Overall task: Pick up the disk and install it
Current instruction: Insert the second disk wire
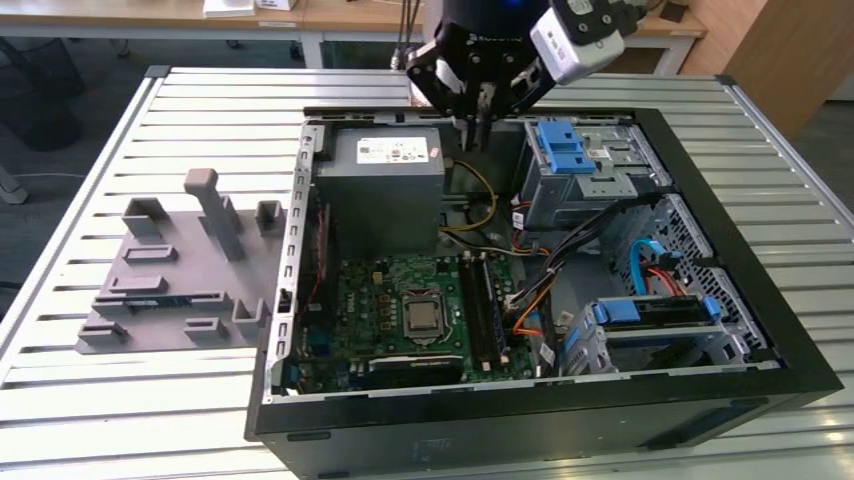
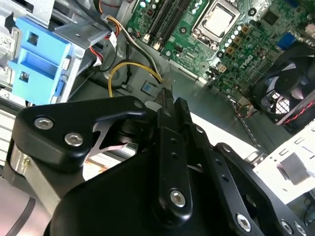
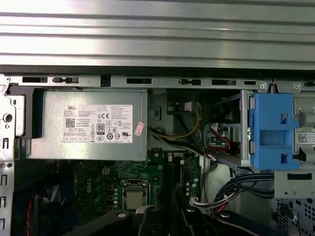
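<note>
The disk [image 1: 650, 311], a drive in a bright blue carrier, lies in the drive cage at the near corner of the open computer case [image 1: 747, 240], toward the exterior view's right. My gripper [image 1: 471, 128] hangs over the far part of the case, between the grey power supply and the upper drive bay, well away from the disk. In the second wrist view its black fingers [image 2: 166, 105] are nearly closed with nothing between them, pointing down at the case floor near a yellow cable loop [image 2: 132, 66].
A grey power supply [image 3: 93, 125] with a white sticker fills the far corner of the case. A blue latch bracket [image 3: 272, 130] sits on the upper bay. The motherboard [image 1: 420, 310] and loose cables lie below. A grey slotted fixture [image 1: 180, 270] stands on the slatted table at the exterior view's left.
</note>
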`<state>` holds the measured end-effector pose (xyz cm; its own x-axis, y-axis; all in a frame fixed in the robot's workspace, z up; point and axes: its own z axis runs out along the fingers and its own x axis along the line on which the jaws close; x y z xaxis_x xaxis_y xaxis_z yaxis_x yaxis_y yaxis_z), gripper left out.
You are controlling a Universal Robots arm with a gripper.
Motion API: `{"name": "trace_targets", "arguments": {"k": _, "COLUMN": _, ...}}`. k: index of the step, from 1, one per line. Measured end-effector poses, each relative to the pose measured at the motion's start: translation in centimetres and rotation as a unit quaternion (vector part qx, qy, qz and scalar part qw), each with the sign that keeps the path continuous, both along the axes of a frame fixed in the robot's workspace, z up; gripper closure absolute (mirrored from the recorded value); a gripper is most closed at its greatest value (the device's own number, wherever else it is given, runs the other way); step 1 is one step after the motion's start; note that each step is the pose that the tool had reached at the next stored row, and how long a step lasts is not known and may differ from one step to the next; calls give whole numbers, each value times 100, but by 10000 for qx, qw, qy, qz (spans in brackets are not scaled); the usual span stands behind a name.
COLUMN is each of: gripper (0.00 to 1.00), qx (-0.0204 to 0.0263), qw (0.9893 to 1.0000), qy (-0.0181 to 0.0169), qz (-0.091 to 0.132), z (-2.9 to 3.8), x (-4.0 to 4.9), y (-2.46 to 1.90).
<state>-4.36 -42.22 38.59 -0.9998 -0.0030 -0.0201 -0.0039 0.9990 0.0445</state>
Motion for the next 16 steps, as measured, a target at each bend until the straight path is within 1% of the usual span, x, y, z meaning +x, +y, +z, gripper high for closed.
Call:
{"name": "trace_targets", "arguments": {"k": 2, "gripper": 79, "qx": 0, "qw": 10000, "qy": 0, "qz": 56, "z": -3, "x": 21, "y": -1}}
{"name": "trace_targets", "arguments": {"k": 4, "gripper": 79, "qx": 0, "qw": 9999, "qy": 0, "qz": 160, "z": -7, "x": 34, "y": -1}}
{"name": "trace_targets", "arguments": {"k": 8, "gripper": 79, "qx": -2, "qw": 9990, "qy": 0, "qz": 445, "z": -17, "x": 38, "y": -4}}
{"name": "trace_targets", "arguments": {"k": 16, "gripper": 79, "qx": -1, "qw": 9989, "qy": 0, "qz": 476, "z": -25, "x": 39, "y": -169}}
